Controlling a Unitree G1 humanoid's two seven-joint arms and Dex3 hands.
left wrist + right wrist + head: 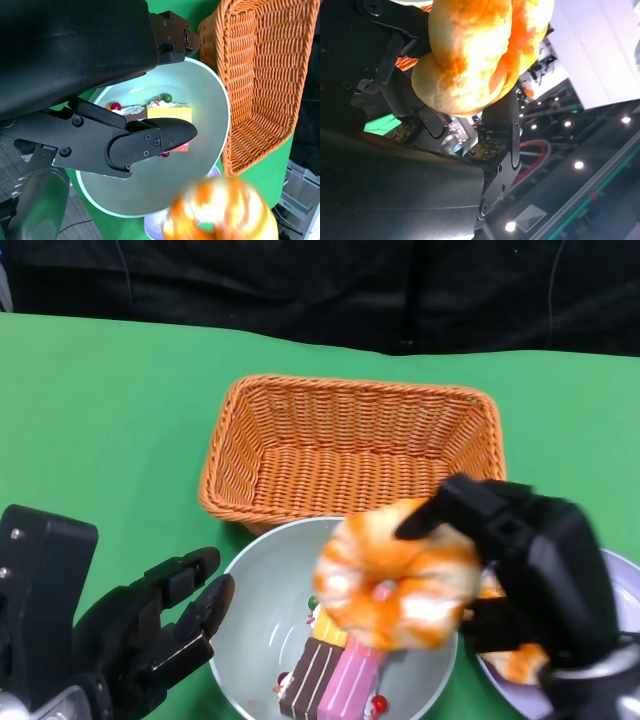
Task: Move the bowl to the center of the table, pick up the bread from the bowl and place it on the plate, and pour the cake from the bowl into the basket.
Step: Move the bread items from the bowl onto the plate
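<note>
My right hand grips an orange-and-cream ring of bread and holds it above the right part of the pale green bowl. The right wrist view shows the bread clasped between the black fingers. A striped pink, yellow and brown cake lies in the bowl, seen too in the left wrist view as the cake on the bowl. My left hand is open beside the bowl's left rim, fingers spread. The empty orange wicker basket stands just behind the bowl. A lavender plate peeks out under my right hand.
Green table cloth stretches to the left and behind the basket. A black backdrop runs along the far table edge. The basket nearly touches the bowl's far rim. An orange patch shows on the plate under my right hand.
</note>
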